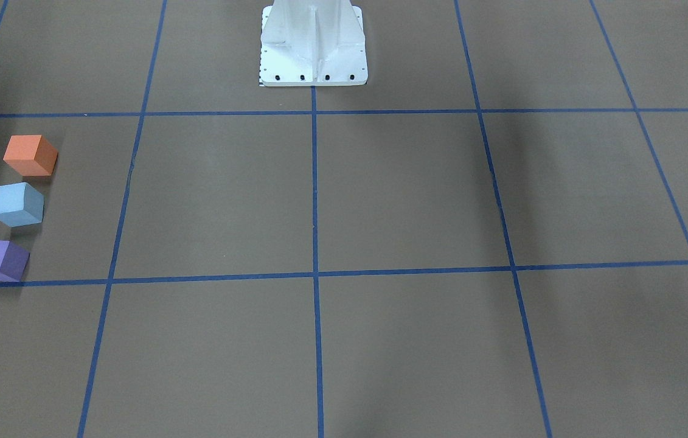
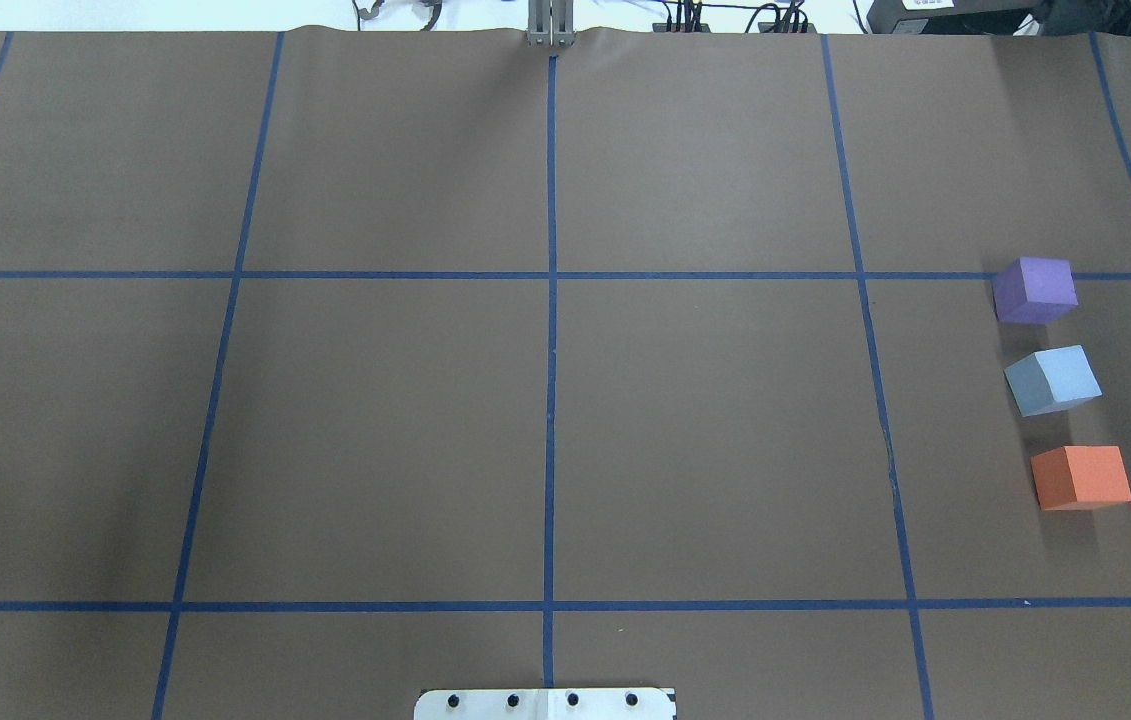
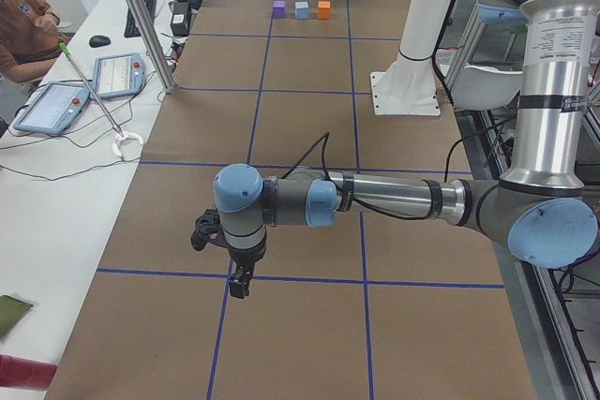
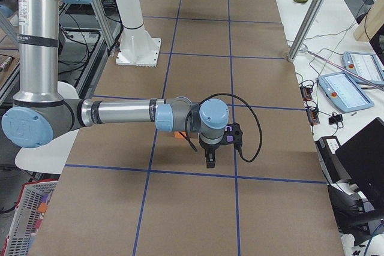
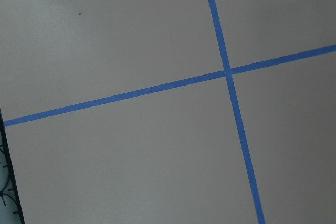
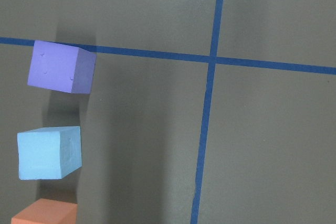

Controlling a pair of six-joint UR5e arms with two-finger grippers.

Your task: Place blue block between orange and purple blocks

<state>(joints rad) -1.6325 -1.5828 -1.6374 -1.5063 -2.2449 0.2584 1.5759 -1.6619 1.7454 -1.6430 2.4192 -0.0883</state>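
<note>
Exterior left: blue block [image 3: 302, 9] beyond hand [image 3: 240, 288]

- The blue block [image 2: 1052, 380], a pale foam-like cube, sits flat between the other two, turned slightly askew and touching neither.
- The purple block [image 2: 1034, 290] lies just beyond it, farthest from the robot, with one lower edge at a blue tape line [image 2: 925, 275].
- The orange block [image 2: 1081, 477] rests nearest the robot, upright and square to the grid.
- All three stand in a short row with small gaps between them, far out on the robot's right.
</note>
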